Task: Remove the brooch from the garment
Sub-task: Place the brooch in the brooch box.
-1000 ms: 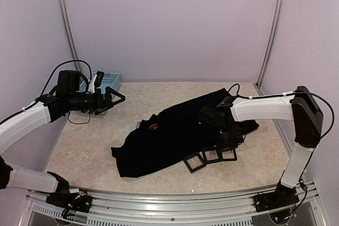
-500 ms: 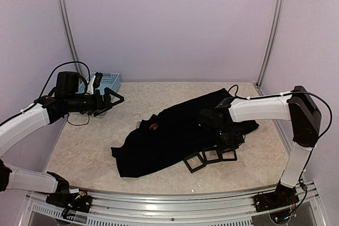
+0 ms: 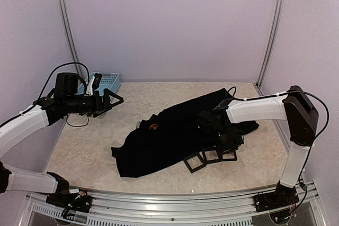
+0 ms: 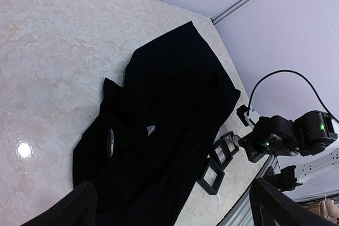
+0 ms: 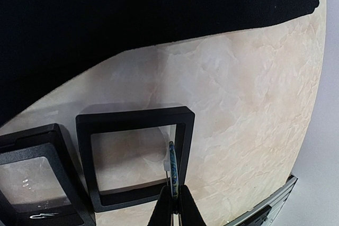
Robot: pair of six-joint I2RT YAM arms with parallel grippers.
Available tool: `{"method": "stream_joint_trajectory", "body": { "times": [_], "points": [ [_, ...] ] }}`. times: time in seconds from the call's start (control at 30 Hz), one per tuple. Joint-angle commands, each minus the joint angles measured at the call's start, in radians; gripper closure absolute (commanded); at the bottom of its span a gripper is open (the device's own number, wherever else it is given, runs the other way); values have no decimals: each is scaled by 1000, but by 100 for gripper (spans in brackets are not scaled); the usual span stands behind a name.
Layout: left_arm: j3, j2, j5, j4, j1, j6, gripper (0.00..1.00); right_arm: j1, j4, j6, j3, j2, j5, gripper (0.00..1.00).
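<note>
The black garment [image 3: 175, 130] lies crumpled mid-table; it also shows in the left wrist view [image 4: 169, 115] and the right wrist view [image 5: 132, 14]. Two brooches stay pinned on it: a round one [image 4: 110, 142] and a small one [image 4: 151, 129], seen in the top view as an orange spot [image 3: 154, 126]. My right gripper [image 5: 174, 205] is shut on a thin blue-green brooch [image 5: 172, 168], held edge-on just above a black square frame [image 5: 135, 154]. My left gripper [image 3: 112, 99] is open and empty, raised at the left near the basket.
Three small black square frames [image 3: 209, 157] lie in a row at the garment's front edge. A light-blue basket [image 3: 106, 81] stands at the back left corner. The table's metal front rail [image 3: 175, 205] runs along the near edge.
The right gripper has stayed almost in place over the frames. The left arm has barely moved. The garment has not moved.
</note>
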Motion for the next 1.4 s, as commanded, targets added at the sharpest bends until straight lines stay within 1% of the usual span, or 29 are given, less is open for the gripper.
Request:
{"method": "stream_joint_trajectory", "body": {
  "times": [0.0,0.23,0.4,0.73,0.87,1.03,1.2,1.37],
  "points": [
    [-16,-19,-8,-13,5,-2,1,-1,4,17,4,26,13,100],
    [-17,-16,-4,-12,4,-2,1,0,31,13,12,31,-16,99],
    [-19,-17,-5,-16,4,1,1,-1,68,0,19,31,-50,84],
    [-23,-13,5,-18,4,5,1,-1,67,-17,46,16,-76,65],
    [-24,-9,1,-12,5,6,1,-1,60,-11,58,-18,-76,61],
    [-20,9,11,-3,4,6,1,-1,74,-8,68,-81,-83,53],
    [-7,57,72,-14,3,29,1,-5,182,-73,95,-164,-113,49],
    [24,149,132,-39,-25,50,1,-12,403,-195,131,-212,-211,48]
  ]
}}
